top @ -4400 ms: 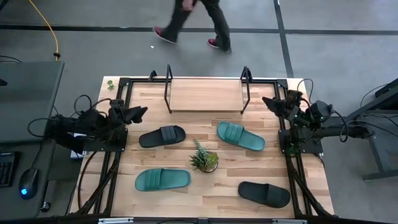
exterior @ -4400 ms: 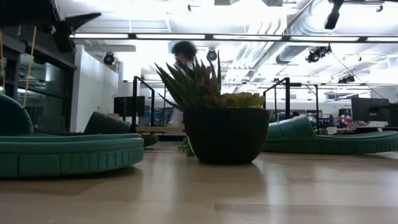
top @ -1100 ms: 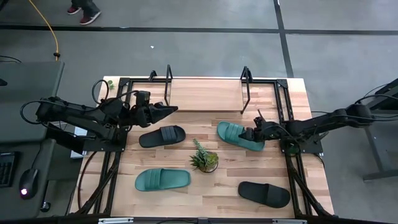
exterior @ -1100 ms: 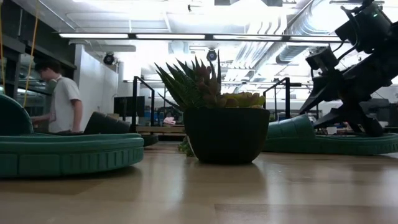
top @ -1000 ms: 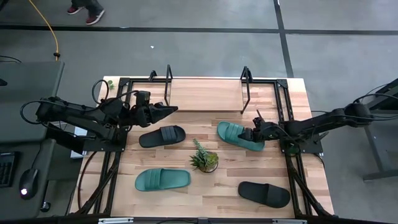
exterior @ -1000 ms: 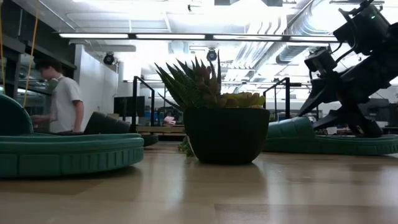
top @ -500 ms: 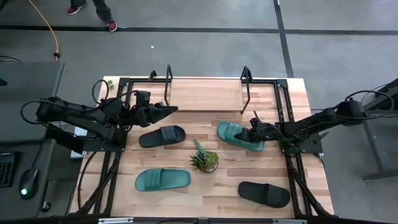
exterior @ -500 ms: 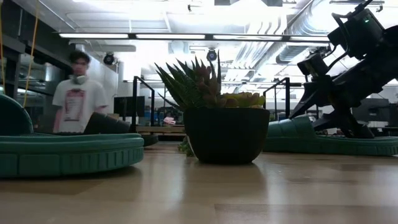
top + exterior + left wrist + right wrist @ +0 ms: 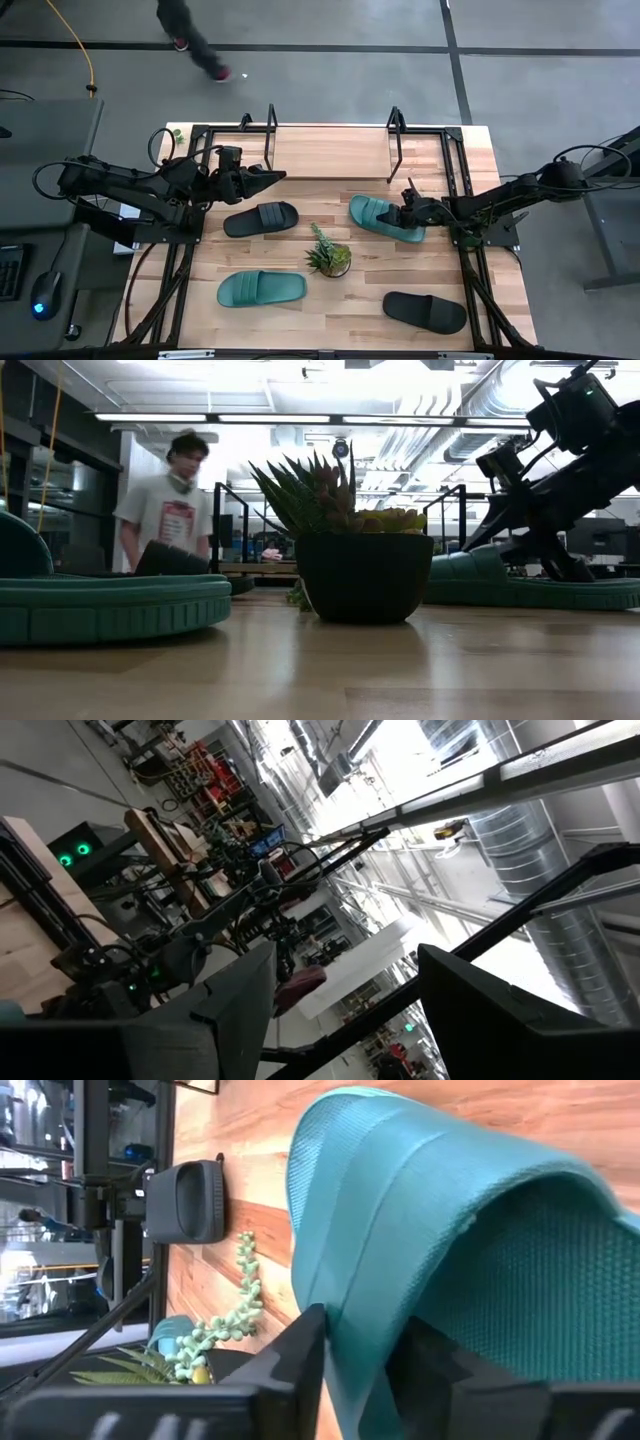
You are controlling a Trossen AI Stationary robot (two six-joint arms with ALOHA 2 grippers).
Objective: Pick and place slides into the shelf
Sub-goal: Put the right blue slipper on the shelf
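Several slides lie on the wooden table: a black slide [image 9: 261, 218] at centre left, a teal slide [image 9: 260, 289] at near left, a black slide [image 9: 425, 311] at near right, and a teal slide [image 9: 383, 217] at centre right. The shelf [image 9: 332, 152] stands at the far edge. My right gripper [image 9: 403, 214] reaches in from the right and is closing on the centre-right teal slide [image 9: 440, 1210]. My left gripper [image 9: 276, 177] hovers open by the shelf's left end frame, above the black slide, with nothing between its fingers [image 9: 240, 1010]. My right gripper is closing on the edge of the teal slide's wide strap [image 9: 362, 1342]. One finger [image 9: 295, 1365] is outside on top of the strap and the other [image 9: 440, 1370] is inside the foot opening. It comes slanting down from the table's right side. The slide's sole lies flat on the table.
A small spiky potted plant [image 9: 328, 255] stands mid-table between the slides, close to the centre-right teal slide. Black frame rails [image 9: 190, 250] run along the table's left and right sides. A person [image 9: 195, 35] walks on the floor beyond the far edge.
My right arm has come down to the teal slide's strap, and the slide has stayed where it lay. The person beyond the far edge has walked left and then partway back toward the right.
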